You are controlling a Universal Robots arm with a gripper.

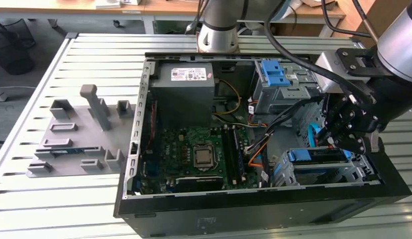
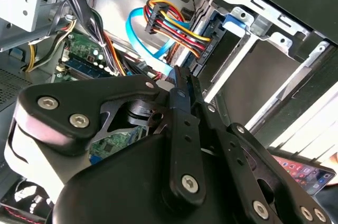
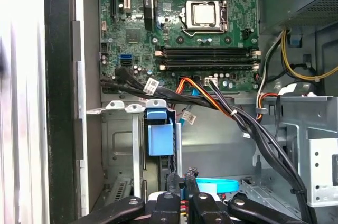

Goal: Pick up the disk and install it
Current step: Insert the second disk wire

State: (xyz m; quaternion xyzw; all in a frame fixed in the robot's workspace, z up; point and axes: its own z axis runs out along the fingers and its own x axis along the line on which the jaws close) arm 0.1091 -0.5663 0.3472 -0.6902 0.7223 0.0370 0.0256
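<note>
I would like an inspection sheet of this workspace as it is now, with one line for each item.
Surface: slatted metal table, with the open computer case on it.
Job's things: disk lies in the lower drive cage, blue bracket visible.
Clutter: grey moulded fixture beside the case, at the exterior view's left.
Grippers: gripper just above the disk; contact cannot be told.
Cables: coloured wire bundle and blue flat cable near the cage.
Surroundings: wooden desks, black bin.

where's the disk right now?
In the exterior view the disk sits in the drive cage at the case's near corner on the exterior view's right, directly below the gripper, right of the motherboard.
</note>
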